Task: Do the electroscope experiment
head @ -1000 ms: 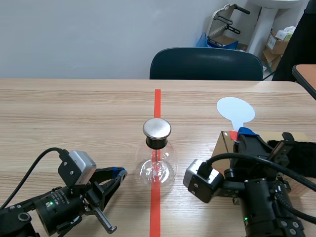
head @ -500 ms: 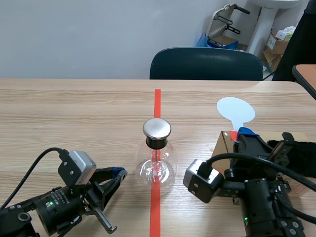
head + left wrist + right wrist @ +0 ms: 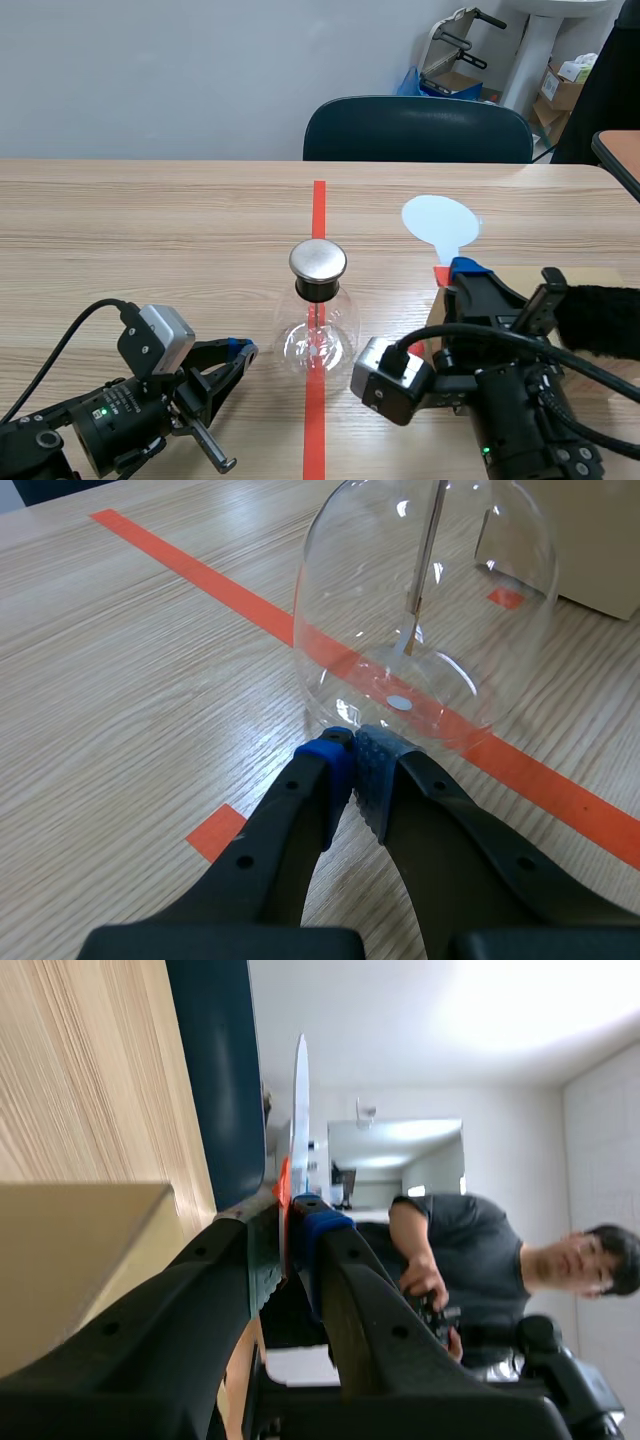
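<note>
The electroscope is a clear glass flask with a round metal cap, standing on the red tape line at the table's middle. In the left wrist view the flask stands just ahead of my left gripper, whose blue pads meet on nothing. That left gripper lies low, left of the flask. My right gripper is shut on the red handle of a pale blue round paddle, held flat to the flask's right. In the right wrist view the paddle shows edge-on between the fingers.
A tan cardboard box sits under the right arm, with a black furry cloth on it. A dark chair stands behind the table's far edge. A person appears in the right wrist view, beyond the table.
My right arm has shifted left with the paddle, bringing it nearer the electroscope's cap. The left arm and the flask have stayed still.
</note>
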`<state>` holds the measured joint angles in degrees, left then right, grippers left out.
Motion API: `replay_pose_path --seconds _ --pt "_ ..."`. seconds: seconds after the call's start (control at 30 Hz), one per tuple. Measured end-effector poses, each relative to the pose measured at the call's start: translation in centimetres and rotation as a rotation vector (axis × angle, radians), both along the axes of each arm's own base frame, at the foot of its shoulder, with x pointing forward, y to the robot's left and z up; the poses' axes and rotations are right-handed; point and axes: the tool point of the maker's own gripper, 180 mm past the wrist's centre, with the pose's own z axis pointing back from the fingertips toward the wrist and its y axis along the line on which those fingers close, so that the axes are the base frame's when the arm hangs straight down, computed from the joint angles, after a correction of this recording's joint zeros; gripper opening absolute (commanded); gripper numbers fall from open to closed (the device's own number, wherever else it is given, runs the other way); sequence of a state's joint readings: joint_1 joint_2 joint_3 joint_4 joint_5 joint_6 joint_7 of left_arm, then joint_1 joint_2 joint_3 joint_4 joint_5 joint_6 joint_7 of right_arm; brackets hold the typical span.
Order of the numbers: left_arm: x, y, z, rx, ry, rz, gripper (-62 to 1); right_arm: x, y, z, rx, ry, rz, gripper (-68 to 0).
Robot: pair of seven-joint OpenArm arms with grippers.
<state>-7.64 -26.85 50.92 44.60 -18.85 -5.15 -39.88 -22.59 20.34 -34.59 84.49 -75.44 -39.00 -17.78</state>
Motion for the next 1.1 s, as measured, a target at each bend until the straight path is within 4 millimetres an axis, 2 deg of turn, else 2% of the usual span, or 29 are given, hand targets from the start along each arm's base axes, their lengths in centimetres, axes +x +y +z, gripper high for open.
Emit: replay_pose_path --seconds 0.27,0.57,0.8,1.1 --pt "0.0 0.0 0.0 0.000 0.000 0.000 -57.8 -1.0 3.4 0.1 -0.010 -0.010 0.198 -65.8" --pt "0.0 0.0 0.0 0.000 0.000 0.000 -57.8 -2.6 6.3 0.2 -0.018 -0.019 0.379 -65.8" --pt "0.0 0.0 0.0 0.000 0.000 0.000 -57.8 -3.4 7.5 0.2 -0.022 -0.023 0.462 -65.8" --pt "0.0 0.0 0.0 0.000 0.000 0.000 -57.8 -3.5 7.6 0.2 -0.023 -0.023 0.470 -65.8"
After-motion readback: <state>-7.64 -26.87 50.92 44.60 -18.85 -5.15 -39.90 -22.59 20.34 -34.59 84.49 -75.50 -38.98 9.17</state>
